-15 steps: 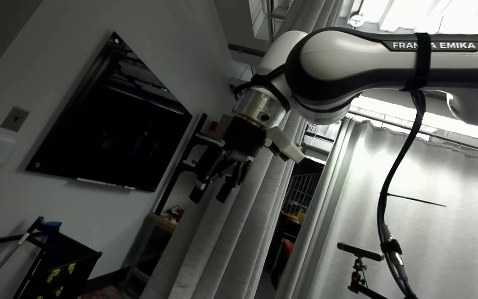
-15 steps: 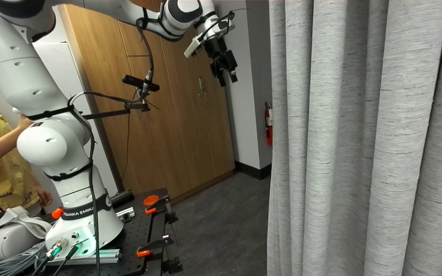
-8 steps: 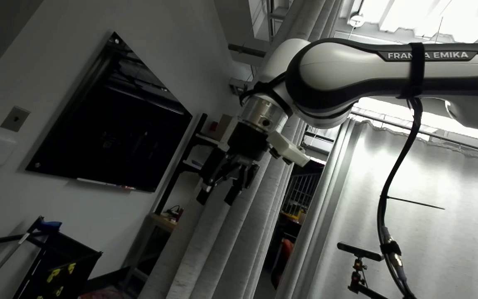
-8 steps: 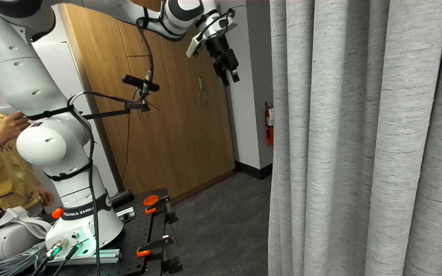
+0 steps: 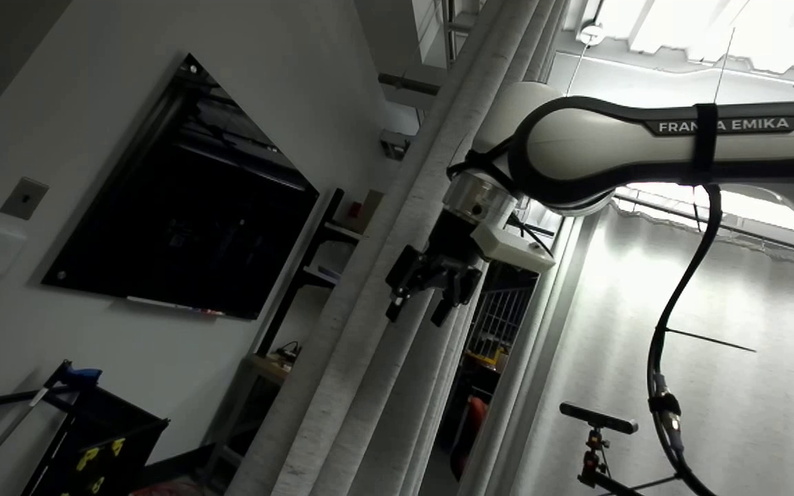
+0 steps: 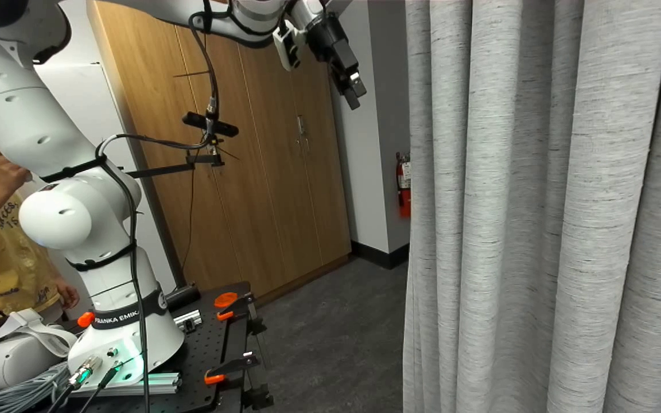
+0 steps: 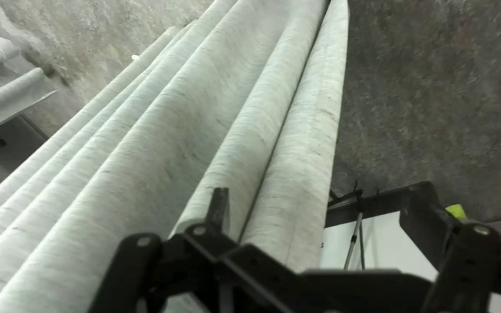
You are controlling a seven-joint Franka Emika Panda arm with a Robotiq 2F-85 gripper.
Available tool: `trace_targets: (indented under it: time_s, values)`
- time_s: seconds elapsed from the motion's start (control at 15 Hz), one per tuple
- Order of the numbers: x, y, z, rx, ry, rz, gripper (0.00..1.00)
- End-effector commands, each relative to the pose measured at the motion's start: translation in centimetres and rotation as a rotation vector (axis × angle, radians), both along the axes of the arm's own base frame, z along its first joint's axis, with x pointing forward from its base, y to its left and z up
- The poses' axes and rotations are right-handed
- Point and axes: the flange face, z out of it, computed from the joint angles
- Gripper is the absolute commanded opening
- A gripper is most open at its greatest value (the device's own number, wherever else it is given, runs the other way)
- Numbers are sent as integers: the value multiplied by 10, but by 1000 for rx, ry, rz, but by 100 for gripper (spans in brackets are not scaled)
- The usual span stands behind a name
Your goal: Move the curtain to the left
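Observation:
The curtain is light grey cloth in long vertical folds. It hangs behind my gripper (image 5: 418,314) in an exterior view, where the folds (image 5: 331,386) run from top to bottom. Grey curtain folds (image 6: 491,201) also fill the right side of an exterior view, with my gripper (image 6: 356,96) left of their edge. In the wrist view the curtain (image 7: 181,126) runs down toward my gripper (image 7: 320,211). Its free edge lies between the widely spaced fingers, and the left finger (image 7: 219,206) overlaps a fold. I cannot tell whether it touches. The gripper is open and empty.
Another pale curtain (image 5: 679,296) hangs at the right, near a camera on a stand (image 5: 597,417). A black glass board (image 5: 190,200) is on the wall. A wooden cabinet (image 6: 261,172), a fire extinguisher (image 6: 403,186) and a person in yellow (image 6: 6,252) stand around.
In the exterior views the gripper has moved rightward across the curtain in one picture, and up and slightly right with a turn in another. The curtain looks almost unchanged.

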Motion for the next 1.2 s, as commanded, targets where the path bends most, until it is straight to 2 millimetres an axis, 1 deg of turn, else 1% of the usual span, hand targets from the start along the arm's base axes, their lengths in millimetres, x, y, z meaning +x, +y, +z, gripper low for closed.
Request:
trace_targets:
  time_s: [0.0,0.07,0.27,0.4,0.6,0.67,0.73,1.07,1.13]
  values:
    - [-7,-13,32,-51,-157,-97,100]
    - [-6,-14,40,-60,-202,-118,100]
    - [-4,-18,54,-89,-326,-160,100]
    - [-2,-20,60,-116,-401,-181,100]
    - [1,-22,63,-148,-475,-203,100]
    - [2,-21,63,-147,-484,-205,100]
    - [3,-21,60,-136,-434,-193,100]
    - [4,-21,58,-137,-431,-195,100]
    - [3,-19,57,-107,-409,-168,100]
